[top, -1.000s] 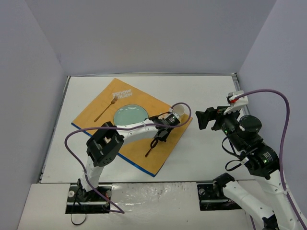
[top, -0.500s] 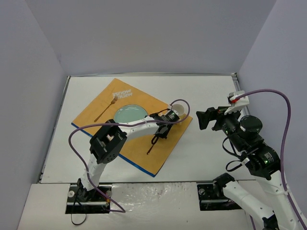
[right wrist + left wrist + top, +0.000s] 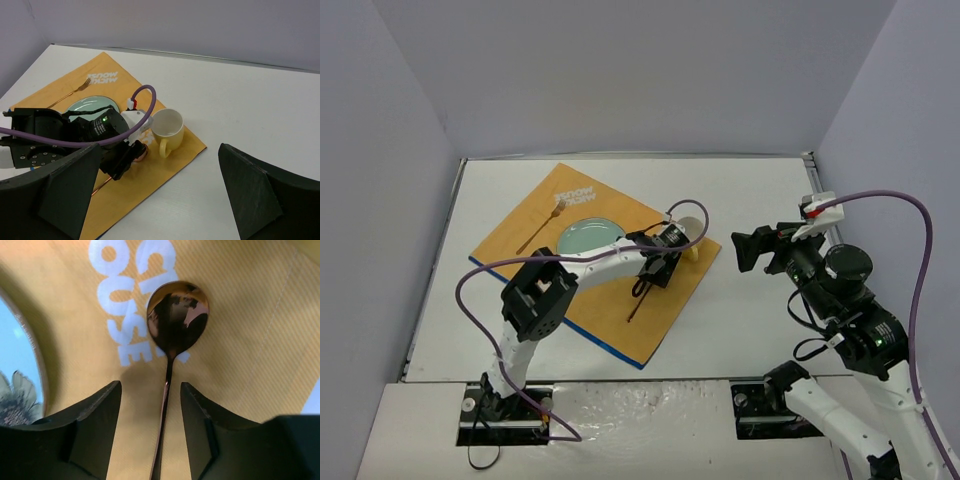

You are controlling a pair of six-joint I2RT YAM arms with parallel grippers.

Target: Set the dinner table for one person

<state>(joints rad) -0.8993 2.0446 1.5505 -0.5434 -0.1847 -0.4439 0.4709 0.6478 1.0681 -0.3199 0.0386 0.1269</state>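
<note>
Top external view: the large matte white worktop (image 3: pixel 760 190) carries an orange-yellow, blue-edged cloth (image 3: pixel 515 255) with a pale teal round plate (image 3: pixel 588 238) and a slim gold fork (image 3: pixel 540 228). A pale yellow ceramic mug (image 3: pixel 692 236) stands just beside the left end effector (image 3: pixel 650 275), which hangs over a copper-toned metal spoon (image 3: pixel 634 312).

Left wrist view: the jaws stand apart and the handle lies loose between them (probably untouched, though shadow blurs it). A slanted lift could drag the spoon askew or knock the mug.

Right wrist view: the right end effector (image 3: pixel 160 167) gapes wide and empty over bare worktop.
</note>
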